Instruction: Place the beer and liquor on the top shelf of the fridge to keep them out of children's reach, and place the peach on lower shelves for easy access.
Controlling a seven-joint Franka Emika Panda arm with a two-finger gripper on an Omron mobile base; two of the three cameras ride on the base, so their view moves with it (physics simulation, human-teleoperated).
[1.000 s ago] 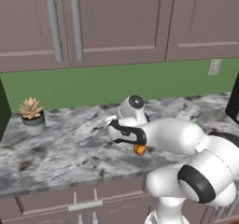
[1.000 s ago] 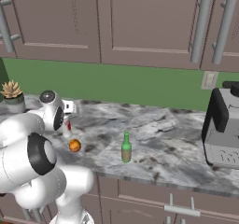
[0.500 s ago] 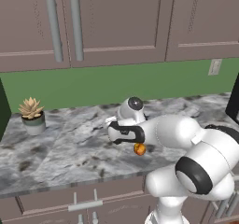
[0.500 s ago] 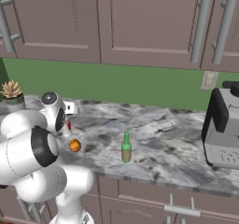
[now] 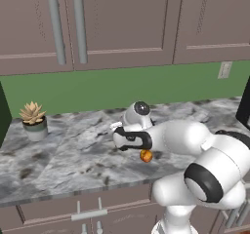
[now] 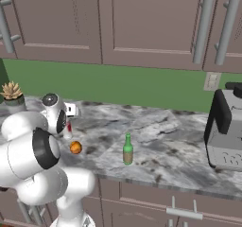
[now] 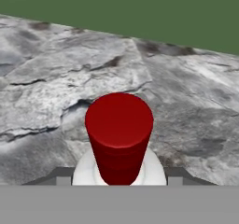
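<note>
Liquor (image 7: 119, 143), a white bottle with a red cap, is seen upright on the marbled tabletop (image 6: 156, 141), its cap rising between the two dark fingertips (image 7: 58, 175) at the bottom of the hand view. The gripper (image 7: 119, 178) is seen clenched on the bottle's shoulder. In the right base view the bottle (image 6: 68, 129) is largely hidden behind the white arm. The peach (image 6: 75, 147) is found on the tabletop just beside it, toward the front edge. The beer (image 6: 127, 150) is set upright well to the right of the peach. A potted succulent (image 5: 33, 120) is placed near the green wall, and a grey coffee machine (image 6: 226, 134) at the far right.
</note>
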